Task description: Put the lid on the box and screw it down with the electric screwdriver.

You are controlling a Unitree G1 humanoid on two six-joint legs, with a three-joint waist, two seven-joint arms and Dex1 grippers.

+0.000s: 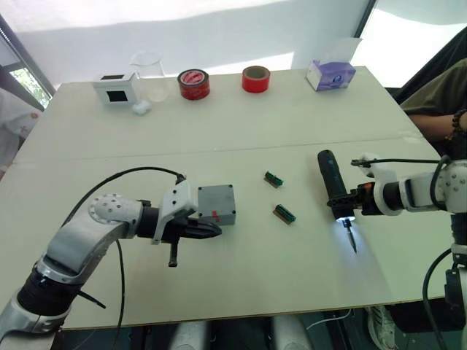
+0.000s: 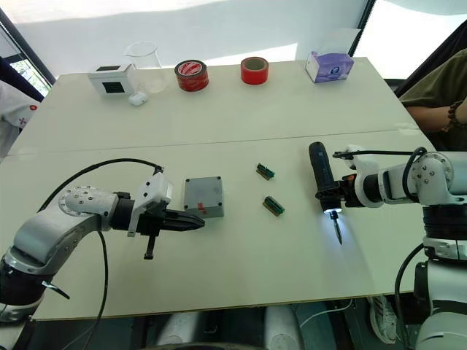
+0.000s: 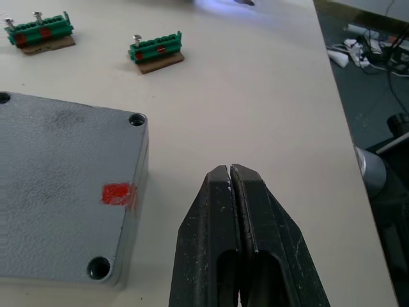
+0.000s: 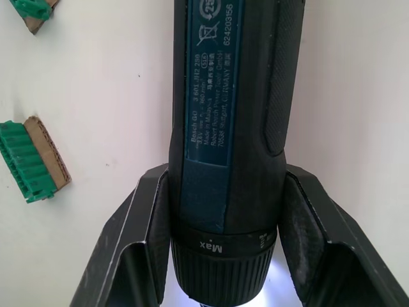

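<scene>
Gripping ribbed black cylindrical electric screwdriver (image 2: 322, 179)

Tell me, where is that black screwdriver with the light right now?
The electric screwdriver lies on the table's right side, gripped by the right gripper, its lit tip toward the robot and two green connectors to its left.

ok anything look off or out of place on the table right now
Nothing looks spilled or damaged. The lid sits flush on the box, its corner holes showing no screws. The right gripper holds the screwdriver, tip lit, lying on the table. The left gripper is shut beside the box.
</scene>
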